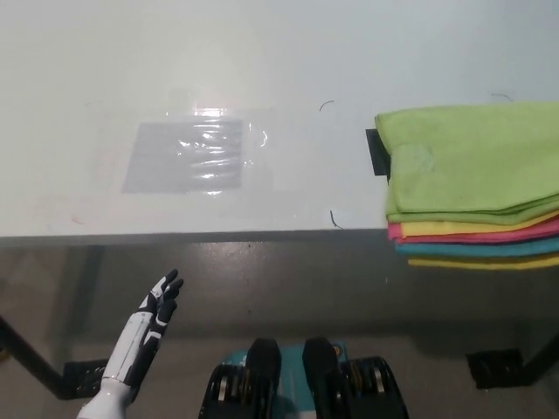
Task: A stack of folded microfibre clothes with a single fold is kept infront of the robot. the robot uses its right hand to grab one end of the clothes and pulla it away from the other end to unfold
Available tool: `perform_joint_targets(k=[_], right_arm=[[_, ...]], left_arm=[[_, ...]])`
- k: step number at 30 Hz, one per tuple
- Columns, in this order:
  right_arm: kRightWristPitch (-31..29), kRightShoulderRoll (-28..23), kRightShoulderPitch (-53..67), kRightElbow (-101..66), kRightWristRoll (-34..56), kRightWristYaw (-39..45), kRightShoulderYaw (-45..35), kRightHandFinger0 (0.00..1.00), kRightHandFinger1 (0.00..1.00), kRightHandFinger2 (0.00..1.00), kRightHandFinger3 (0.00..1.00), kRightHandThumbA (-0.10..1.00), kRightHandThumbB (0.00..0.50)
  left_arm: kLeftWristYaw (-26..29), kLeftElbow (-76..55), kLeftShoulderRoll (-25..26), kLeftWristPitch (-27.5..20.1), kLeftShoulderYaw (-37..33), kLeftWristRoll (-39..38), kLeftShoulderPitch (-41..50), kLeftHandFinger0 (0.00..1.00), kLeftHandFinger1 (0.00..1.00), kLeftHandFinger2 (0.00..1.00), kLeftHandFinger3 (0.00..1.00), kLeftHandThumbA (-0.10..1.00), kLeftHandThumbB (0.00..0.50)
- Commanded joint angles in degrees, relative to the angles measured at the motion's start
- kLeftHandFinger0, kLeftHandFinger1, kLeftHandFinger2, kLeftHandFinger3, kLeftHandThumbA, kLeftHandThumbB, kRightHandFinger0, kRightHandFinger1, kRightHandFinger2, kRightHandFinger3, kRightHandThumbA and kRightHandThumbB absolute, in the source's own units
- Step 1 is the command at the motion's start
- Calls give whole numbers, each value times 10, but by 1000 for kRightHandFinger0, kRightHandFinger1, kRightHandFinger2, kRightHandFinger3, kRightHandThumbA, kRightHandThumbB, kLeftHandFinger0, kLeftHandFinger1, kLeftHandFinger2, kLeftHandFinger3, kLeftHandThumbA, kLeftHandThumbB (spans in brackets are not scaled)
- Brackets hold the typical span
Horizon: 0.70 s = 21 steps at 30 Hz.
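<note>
A stack of folded microfibre cloths point(476, 179) lies at the table's right front edge, running out of the picture on the right. A green cloth point(472, 157) is on top, with yellow, pink, teal and yellow layers showing beneath it at the front. My white left hand point(157, 304) hangs below the table edge at the lower left, fingers straight and apart, holding nothing. My black right arm and hand are out of view.
The white table point(262, 61) fills the upper picture. A clear plastic sheet point(188, 155) is taped flat on it at centre left. A small black piece point(376, 150) peeks from under the stack's left side. Floor and table legs lie below.
</note>
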Motion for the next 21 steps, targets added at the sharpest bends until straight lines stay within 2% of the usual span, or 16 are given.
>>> perform_joint_targets(k=[1, 3, 4, 6, 7, 13, 15, 17, 21], right_arm=[[-70, 26, 84, -15, -69, 62, 103, 1000, 1000, 1000, 1000, 1000, 274], [-97, 23, 101, 57, -57, 65, 128, 1000, 1000, 1000, 1000, 1000, 274], [-94, 24, 113, 82, -66, 62, 135, 1000, 1000, 1000, 1000, 1000, 299], [-100, 21, 126, 122, -68, 60, 142, 1000, 1000, 1000, 1000, 1000, 303], [-106, 19, 125, 170, -60, 63, 149, 1000, 1000, 1000, 1000, 1000, 271], [-100, 10, 131, 240, -52, 83, 163, 1000, 1000, 1000, 1000, 1000, 269], [-98, 10, 116, 280, -64, 83, 169, 1000, 1000, 1000, 1000, 1000, 266], [-94, 9, 122, 292, -58, 87, 170, 1000, 1000, 1000, 1000, 1000, 283], [-101, 7, 120, 332, -42, 98, 169, 1000, 1000, 1000, 1000, 1000, 257]], left_arm=[[-1, -6, 12, -11, 3, 3, -18, 1000, 1000, 1000, 1000, 1000, 270], [-1, -7, 14, -14, 1, 7, -22, 1000, 1000, 1000, 1000, 1000, 265], [-2, -10, 13, -13, -1, 7, -18, 1000, 1000, 1000, 1000, 1000, 253], [-4, -12, 11, -12, -3, 3, -17, 1000, 1000, 1000, 1000, 1000, 250], [-5, -12, 10, -12, -1, -4, -17, 1000, 1000, 1000, 1000, 997, 245], [-7, -1, 5, -18, -7, -7, -21, 1000, 1000, 1000, 1000, 994, 277], [-4, -1, 5, -14, -6, -3, -28, 1000, 1000, 1000, 1000, 998, 251], [-5, -2, 4, -15, -8, -5, -20, 1000, 1000, 1000, 1000, 998, 253], [-6, -5, 4, -17, -9, -7, -13, 1000, 1000, 1000, 1000, 975, 237]])
